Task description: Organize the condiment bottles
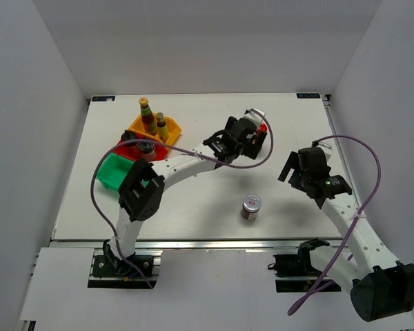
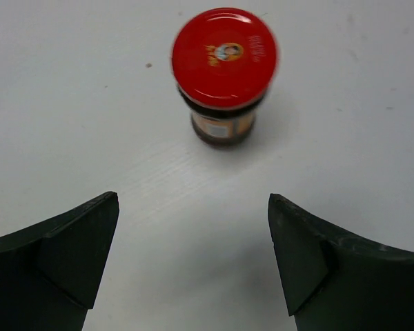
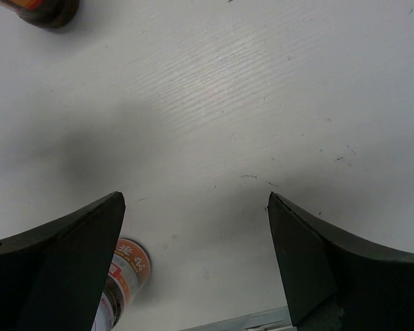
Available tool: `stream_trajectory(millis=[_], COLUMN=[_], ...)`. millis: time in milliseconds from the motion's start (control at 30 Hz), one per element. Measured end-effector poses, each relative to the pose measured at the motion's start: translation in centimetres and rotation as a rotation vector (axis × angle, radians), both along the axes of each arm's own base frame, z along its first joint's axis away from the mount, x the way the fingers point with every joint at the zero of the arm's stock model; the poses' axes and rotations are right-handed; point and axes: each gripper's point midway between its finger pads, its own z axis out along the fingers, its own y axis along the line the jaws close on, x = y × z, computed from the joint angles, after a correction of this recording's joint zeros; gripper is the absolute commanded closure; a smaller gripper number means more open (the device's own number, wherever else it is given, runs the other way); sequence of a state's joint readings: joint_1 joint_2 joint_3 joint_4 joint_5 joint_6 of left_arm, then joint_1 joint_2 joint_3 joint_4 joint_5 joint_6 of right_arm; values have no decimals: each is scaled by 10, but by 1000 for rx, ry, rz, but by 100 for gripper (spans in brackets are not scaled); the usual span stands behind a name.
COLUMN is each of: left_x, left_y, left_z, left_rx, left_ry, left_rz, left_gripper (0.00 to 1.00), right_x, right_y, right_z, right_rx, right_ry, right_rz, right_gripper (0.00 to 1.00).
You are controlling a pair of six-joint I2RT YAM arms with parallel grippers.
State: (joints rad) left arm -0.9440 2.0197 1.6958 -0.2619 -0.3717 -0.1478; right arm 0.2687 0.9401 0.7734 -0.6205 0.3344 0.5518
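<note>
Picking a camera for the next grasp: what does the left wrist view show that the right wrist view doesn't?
Only left wrist: the whole red-capped jar, upright, ahead of the open left gripper, untouched. Only right wrist: an orange-labelled jar partly hidden by the right gripper, and a dark jar cut off at the top edge. Both: white table and open, empty jaws.

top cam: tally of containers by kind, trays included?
Slim sauce bottles: 2
Red-capped jar: 1
Silver-lidded jar: 1
Dark-lidded jars: 2
Trays: 3, namely yellow tray, red tray, green tray
Total: 9
</note>
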Motion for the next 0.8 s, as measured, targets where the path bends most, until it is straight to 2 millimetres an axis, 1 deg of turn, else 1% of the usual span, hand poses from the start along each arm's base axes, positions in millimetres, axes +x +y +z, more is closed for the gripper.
stream_trajectory(millis=[67, 133, 167, 233, 333, 400, 500, 667, 733, 800], left_x=[27, 41, 45, 51, 55, 56, 62, 76, 84, 89], left_y=[5, 3, 0, -12, -24, -30, -33, -34, -38, -42], left_z=[-16, -31, -38, -46, -54, -55, -51, -39, -31, -29], left_rx=[24, 45, 54, 55, 38, 22, -5, -45, -68, -80], left_ry=[5, 11, 17, 23, 31, 36, 27, -17, -42, -55], left_rz=[12, 0, -8, -37, -72, -94, -106, -87, -80, -79], left_gripper=[2, 2, 2, 2, 2, 2, 2, 2, 2, 2], right_x=[1, 4, 4, 6, 8, 9, 10, 11, 10, 10], right_y=[0, -1, -1, -2, -3, -3, -3, -3, -3, -3], right_z=[1, 2, 3, 4, 5, 6, 7, 4, 3, 1], right_rx=[-1, 0, -2, -5, -8, -8, -7, -7, -8, -9], right_ry=[-7, -18, -22, -30, -40, -47, -58, -62, -62, -59], right_rz=[-4, -9, -11, -16, -20, -22, -24, -23, -21, -20], right_gripper=[11, 11, 11, 11, 11, 11, 11, 11, 11, 11])
